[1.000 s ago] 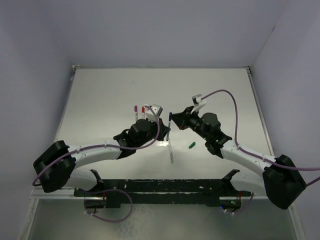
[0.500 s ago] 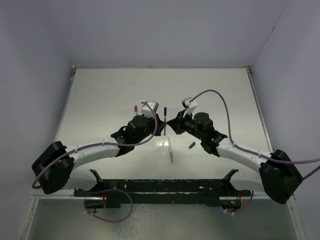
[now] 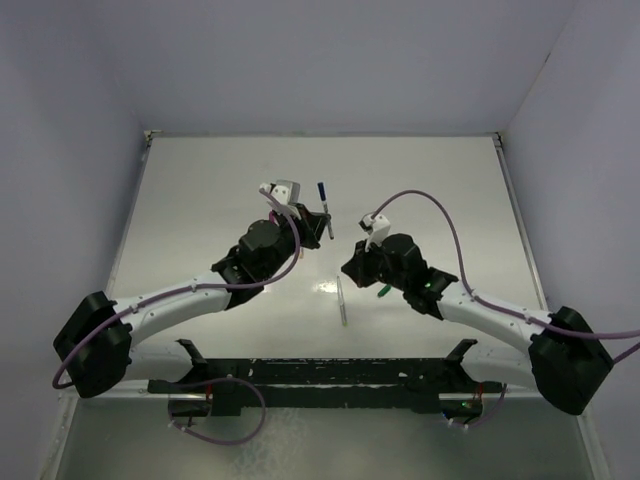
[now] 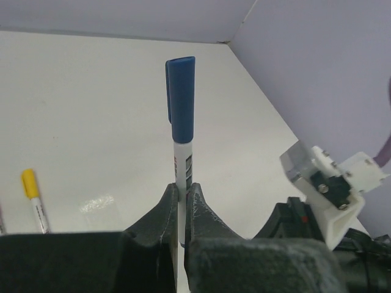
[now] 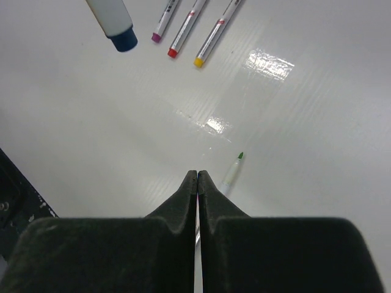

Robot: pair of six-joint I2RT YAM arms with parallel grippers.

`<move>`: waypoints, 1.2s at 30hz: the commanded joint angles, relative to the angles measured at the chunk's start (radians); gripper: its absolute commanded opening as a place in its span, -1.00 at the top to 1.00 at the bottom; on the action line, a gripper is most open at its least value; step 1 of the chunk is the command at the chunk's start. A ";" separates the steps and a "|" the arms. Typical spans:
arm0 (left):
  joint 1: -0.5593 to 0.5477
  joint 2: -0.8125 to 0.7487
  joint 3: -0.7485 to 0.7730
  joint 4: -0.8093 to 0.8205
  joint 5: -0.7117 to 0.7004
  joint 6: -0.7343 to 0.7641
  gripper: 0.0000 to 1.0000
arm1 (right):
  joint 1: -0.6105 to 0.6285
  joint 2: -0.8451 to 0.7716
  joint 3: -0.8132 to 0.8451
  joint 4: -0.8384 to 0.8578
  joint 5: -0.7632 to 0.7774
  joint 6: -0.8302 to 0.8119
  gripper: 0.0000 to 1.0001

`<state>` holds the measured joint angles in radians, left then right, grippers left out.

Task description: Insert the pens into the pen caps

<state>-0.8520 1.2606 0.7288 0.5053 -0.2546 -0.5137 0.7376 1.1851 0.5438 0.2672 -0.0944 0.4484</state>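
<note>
At centre, left arm (image 3: 180, 295) extends, clamping capped pen (image 4: 182, 137).

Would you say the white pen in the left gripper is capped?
Capped: a blue plastic cap covers the slim white pen's upper end.

One blue-capped pen (image 4: 182, 104), three other capped pens (image 5: 186, 27), one uncapped pen (image 5: 232, 172), and one loose green cap (image 3: 382, 291).

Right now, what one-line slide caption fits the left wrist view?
Left gripper shut on an upright blue-capped pen, with a yellow-capped pen lying on the white table beside it.
</note>
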 commanded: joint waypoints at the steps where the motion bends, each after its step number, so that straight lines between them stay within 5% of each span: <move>1: 0.010 0.003 0.038 -0.056 -0.052 0.031 1.00 | -0.002 -0.092 0.038 -0.051 0.129 -0.011 1.00; 11: 0.114 0.328 0.303 -0.357 0.042 0.012 1.00 | -0.004 -0.267 0.036 -0.214 0.462 0.029 0.30; 22: 0.152 0.595 0.560 -0.601 0.037 -0.026 1.00 | -0.006 -0.307 0.015 -0.235 0.497 0.068 0.25; 36: 0.175 0.690 0.582 -0.677 0.028 -0.099 0.90 | -0.007 -0.292 0.013 -0.226 0.493 0.082 0.25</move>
<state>-0.6842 1.9324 1.2686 -0.1547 -0.2241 -0.5735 0.7330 0.8902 0.5442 0.0269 0.3767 0.5137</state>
